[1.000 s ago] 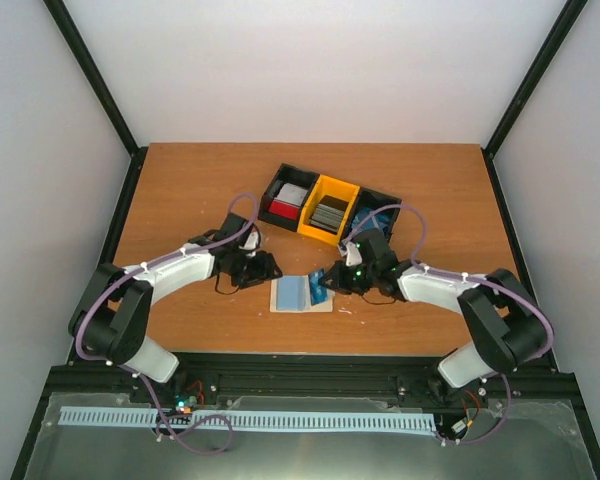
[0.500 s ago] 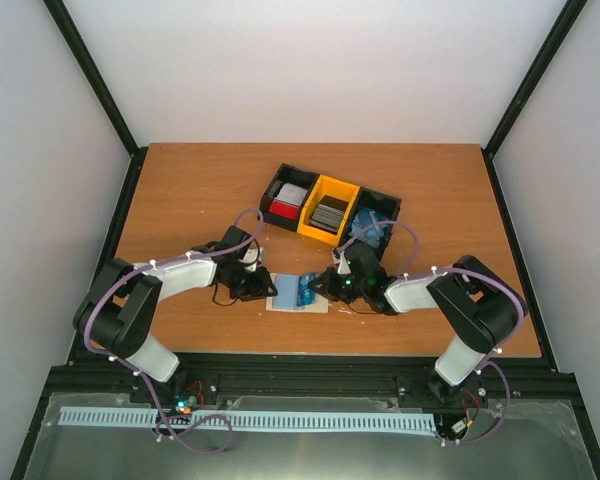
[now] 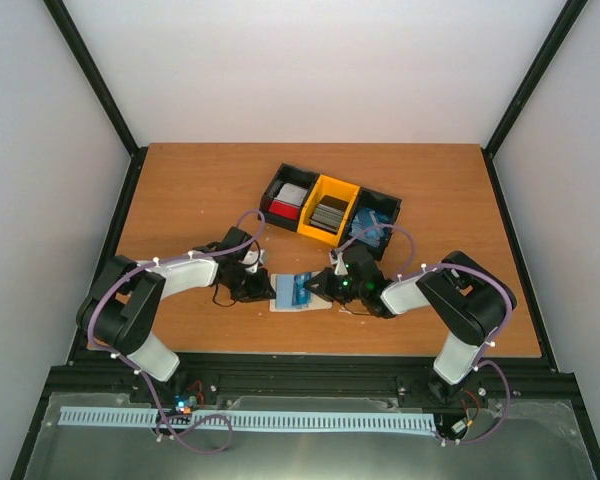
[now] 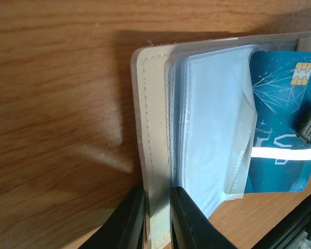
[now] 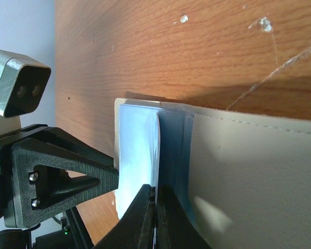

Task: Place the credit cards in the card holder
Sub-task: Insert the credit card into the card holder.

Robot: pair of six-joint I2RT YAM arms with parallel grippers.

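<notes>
Right now the card holder point(image 4: 151, 129) lies open and flat on the wooden counter point(image 3: 180, 190), beige cover down, with its stack of clear sleeves point(image 4: 212, 129) facing up. At the card holder's left edge, the left fingers point(image 4: 125, 223) stand astride the stitched beige border, one on either side of the strip. From the card holder's right side, the right fingers point(image 5: 142, 218) are pressed together on the blue card point(image 4: 280, 129), gripping it by its outer edge. The blue card slants up over the card holder's right half, chip side up. Its leading part is tucked under the top clear sleeve, whose free edge curls up over it, and the rest sticks out toward the right fingers. Beyond the card holder, toward the far side of the counter, sits the bin tray point(image 3: 338, 181), well apart from it. It holds silver-and-red cards point(image 3: 288, 200) in its left compartment, grey cards point(image 3: 327, 213) in the yellow middle one and more blue ones point(image 3: 368, 232) on the right.
</notes>
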